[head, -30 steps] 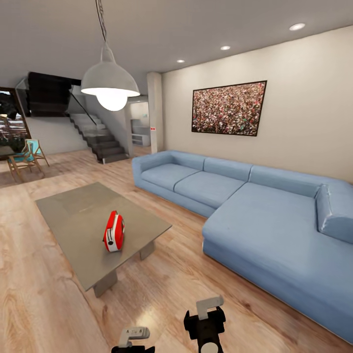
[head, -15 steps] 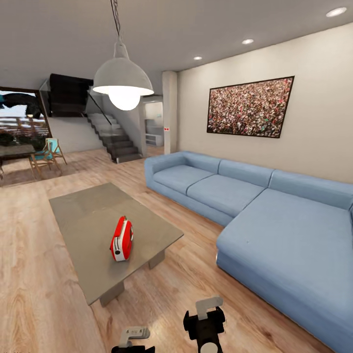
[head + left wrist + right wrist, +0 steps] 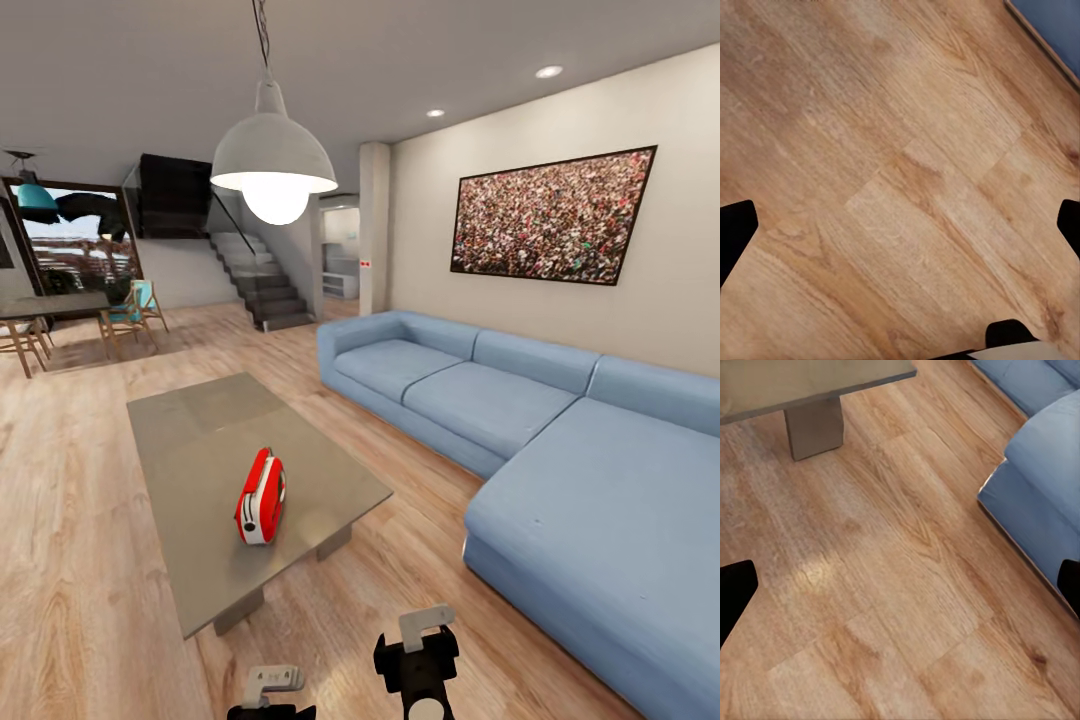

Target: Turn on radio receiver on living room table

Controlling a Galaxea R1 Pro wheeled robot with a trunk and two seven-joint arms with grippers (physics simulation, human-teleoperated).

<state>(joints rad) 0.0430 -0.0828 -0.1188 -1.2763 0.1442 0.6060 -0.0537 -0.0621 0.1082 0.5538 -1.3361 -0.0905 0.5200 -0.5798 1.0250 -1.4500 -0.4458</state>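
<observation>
Radio receiver [image 3: 261,496] stands untouched on the coffee table [image 3: 200,440], well ahead of both fingers; left gripper [image 3: 900,225] and right gripper [image 3: 900,585] spread wide, empty, over floor. Approach and switch-on remain.

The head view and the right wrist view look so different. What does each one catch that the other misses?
Head view alone: the red radio receiver standing on the table's grey top, the pendant lamp, the crowd photo, the stairs.

Right wrist view alone: a close look at one table leg from above.

Both: the wood floor and the blue sofa.
</observation>
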